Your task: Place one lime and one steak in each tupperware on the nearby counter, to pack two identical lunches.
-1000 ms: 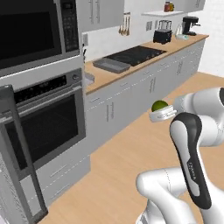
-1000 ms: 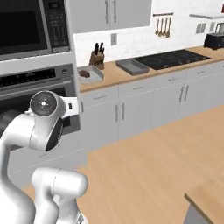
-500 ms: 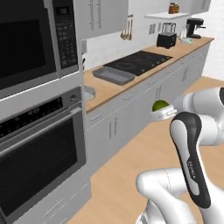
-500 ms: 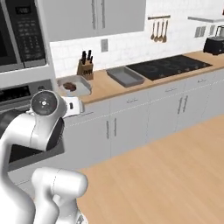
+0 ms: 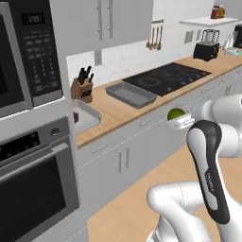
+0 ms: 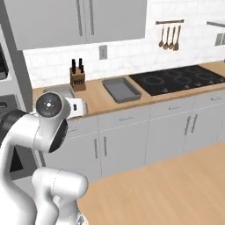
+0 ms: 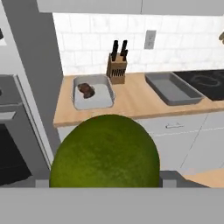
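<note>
Item: lime [image 7: 104, 151], green, round. Location: clamped in the claw [image 5: 178, 121], carried above the floor in front of the white cabinet fronts, short of the table [image 7: 131, 103].

Item: left tray [image 7: 92, 97], grey, on the table just beside the knife block [image 7: 116, 68]. Contents: 1 dark brown steak [image 7: 86, 90] toward its far left corner. The near and right portions are bare.

Item: right tray [image 7: 172, 88], grey, between the left tray and the black stovetop [image 5: 171, 78]. No contents seen.

Handling note: judged step is carrying the lime to a tray. Lower it well inside the rim before letting go, since a round fruit may roll. In the left tray, aim for the bare floor beside the steak.

Clearances: table front edge and raised tray rims to clear; oven wall [image 7: 30, 87] stands close on the left; open table lies between the 2 trays.
</note>
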